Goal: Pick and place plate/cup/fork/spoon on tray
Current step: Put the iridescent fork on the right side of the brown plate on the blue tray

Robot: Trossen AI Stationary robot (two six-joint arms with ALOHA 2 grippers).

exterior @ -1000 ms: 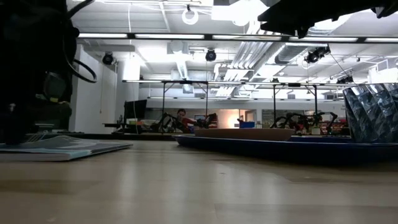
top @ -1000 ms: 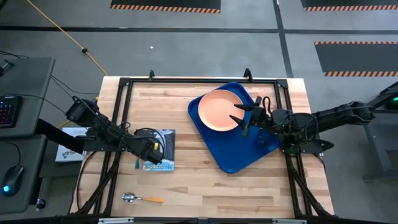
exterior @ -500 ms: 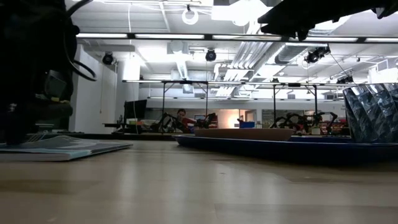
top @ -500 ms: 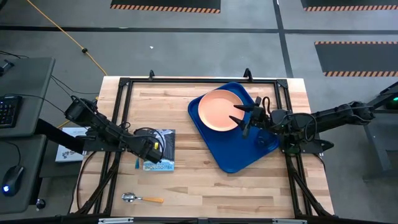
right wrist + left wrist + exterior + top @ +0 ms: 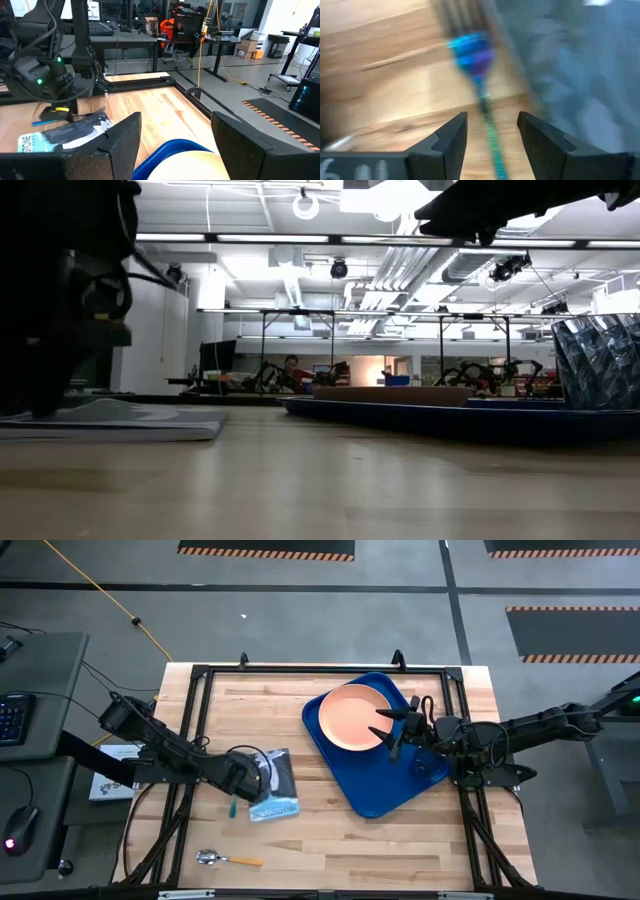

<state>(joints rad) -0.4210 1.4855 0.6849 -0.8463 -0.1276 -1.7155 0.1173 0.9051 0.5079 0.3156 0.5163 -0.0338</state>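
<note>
The peach-orange plate (image 5: 354, 717) lies on the dark blue tray (image 5: 372, 795) at the table's right. The see-through cup (image 5: 600, 362) stands on the tray's near right part. My right gripper (image 5: 384, 730) hovers open over the plate's right rim. The teal-blue fork (image 5: 232, 806) lies flat on the wood, left of a blue-and-white booklet (image 5: 273, 786). My left gripper (image 5: 250, 780) is open low over the fork and the booklet's left edge; the fork's handle (image 5: 489, 131) shows between its fingers. The orange-handled spoon (image 5: 228, 859) lies near the front edge. My left gripper points down, slanting toward the table's right, with a finger (image 5: 451, 142) on either side of the fork's handle. The picture is blurred, and I cannot tell whether the fingers touch the fork or the booklet's edge.
The booklet lies askew between my left gripper and the tray. A black frame (image 5: 195, 710) runs round the tabletop. Bare wood lies between the booklet and the tray (image 5: 310, 800). A person sits far off in the room (image 5: 291, 367).
My left gripper has gone a little toward the table's right. The booklet has slid toward the right and turned about, and now lies askew. The fork has shifted slightly rightward on the wood. My right arm has kept still.
</note>
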